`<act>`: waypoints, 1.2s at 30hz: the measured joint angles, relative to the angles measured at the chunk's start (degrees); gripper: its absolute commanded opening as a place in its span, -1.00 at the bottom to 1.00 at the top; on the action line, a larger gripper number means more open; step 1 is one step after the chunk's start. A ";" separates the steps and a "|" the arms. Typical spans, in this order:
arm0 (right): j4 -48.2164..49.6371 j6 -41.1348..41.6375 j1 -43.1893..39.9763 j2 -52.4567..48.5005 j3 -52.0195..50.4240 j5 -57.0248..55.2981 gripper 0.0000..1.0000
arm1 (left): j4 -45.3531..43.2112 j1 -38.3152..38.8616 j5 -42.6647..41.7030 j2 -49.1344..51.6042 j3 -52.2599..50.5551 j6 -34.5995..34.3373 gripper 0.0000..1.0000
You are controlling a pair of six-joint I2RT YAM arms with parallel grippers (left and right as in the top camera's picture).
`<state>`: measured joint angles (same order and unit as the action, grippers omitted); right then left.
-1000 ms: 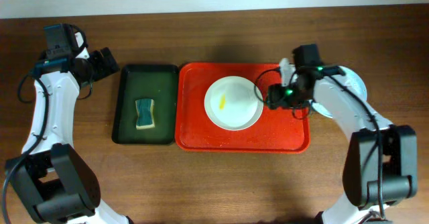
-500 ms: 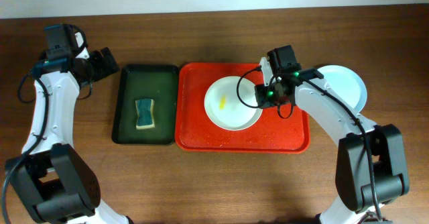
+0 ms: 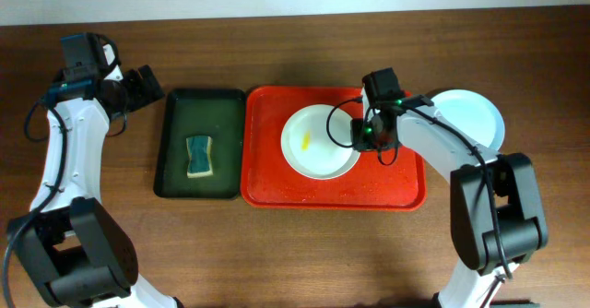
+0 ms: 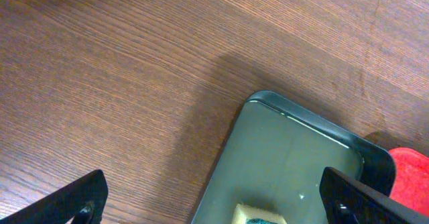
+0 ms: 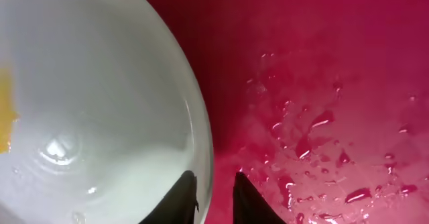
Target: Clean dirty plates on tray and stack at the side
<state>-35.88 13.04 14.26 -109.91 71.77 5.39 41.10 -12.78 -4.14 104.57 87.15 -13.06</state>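
A white plate (image 3: pixel 318 142) with a yellow smear (image 3: pixel 305 140) at its centre lies on the red tray (image 3: pixel 263 179). My right gripper (image 3: pixel 361 135) is at the plate's right rim. In the right wrist view its jaws straddle that rim, one finger on the plate (image 5: pixel 87 83) and one over the wet tray (image 5: pixel 322 70), and the right gripper (image 5: pixel 214 197) is still closing on the rim. My left gripper (image 3: pixel 152 85) hangs wide open beyond the far left corner of the green tray, holding nothing; the left wrist view shows the left gripper (image 4: pixel 218 200) open above that tray.
A dark green tray (image 3: pixel 175 124) left of the red one holds a yellow-and-green sponge (image 3: pixel 198 155), seen also as the sponge (image 4: pixel 258 216) on the green tray (image 4: pixel 295 150). A pale plate (image 3: pixel 475 114) rests on the table right of the red tray. Water drops cover the red tray.
My right gripper moved left from near the pale plate to the white plate's right rim, and its jaws narrowed onto it. The left arm has not moved.
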 measured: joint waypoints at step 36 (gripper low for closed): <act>-1.95 2.14 -1.42 -0.39 0.00 4.22 -0.91 | 0.00 0.00 -0.02 0.00 0.00 0.02 0.99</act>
<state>-37.82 15.18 12.84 -110.30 71.77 9.61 41.10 -12.78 -4.16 104.57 87.15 -13.04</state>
